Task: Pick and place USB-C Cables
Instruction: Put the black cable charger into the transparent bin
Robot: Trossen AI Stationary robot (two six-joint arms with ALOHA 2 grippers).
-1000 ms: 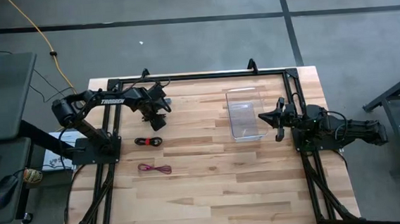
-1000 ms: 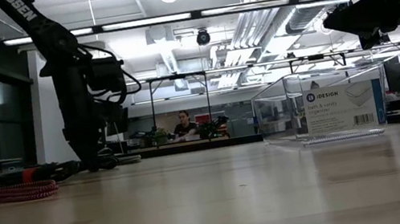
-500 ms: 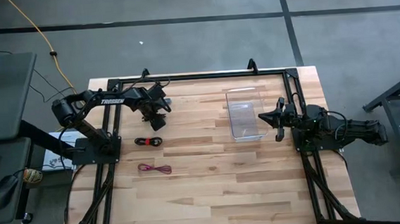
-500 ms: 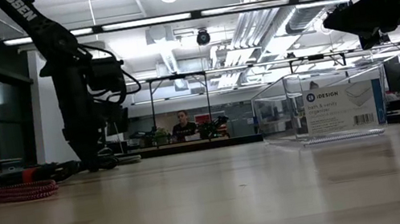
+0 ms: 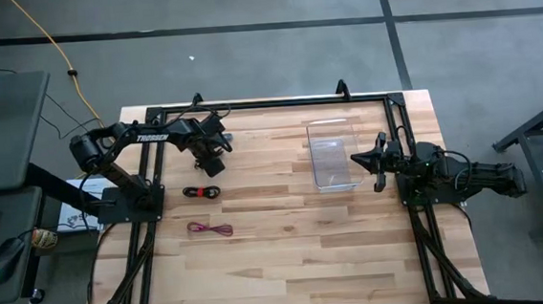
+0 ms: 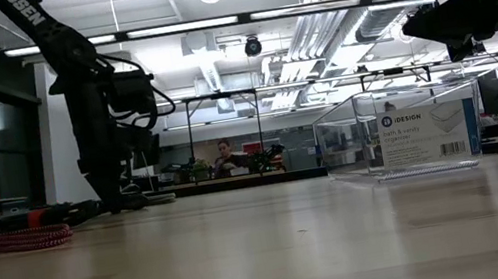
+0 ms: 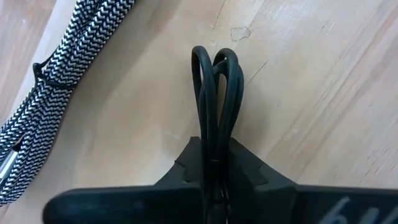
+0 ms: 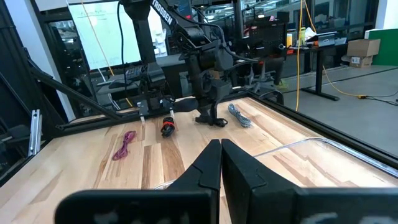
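Note:
My left gripper [image 5: 212, 163] stands low over the table's far left part, shut on the black USB-C cable [image 7: 215, 81]. Just beside it the grey braided cable [image 7: 56, 93] lies flat on the wood. Nearer the front, the black-and-red cable [image 5: 201, 192] and the magenta cable [image 5: 210, 230] also lie flat on the table. My right gripper [image 8: 221, 149] hovers shut at the right, beside the clear box [image 5: 332, 154], with nothing in it. My left gripper pinches the black cable's bundled strands [image 7: 215, 146] between its two fingers, coming from above and pointing down. The squeezed loops [image 7: 214, 68] stick out past the fingertips, close over the wood. The bundle is not lifted yet.
The clear plastic box [image 6: 411, 138] stands on the table's right half. A black frame [image 5: 268, 102] runs along the table's far edge and sides. A yellow cord [image 5: 54, 52] lies on the floor beyond the table. Bare wood stretches across the middle and the front.

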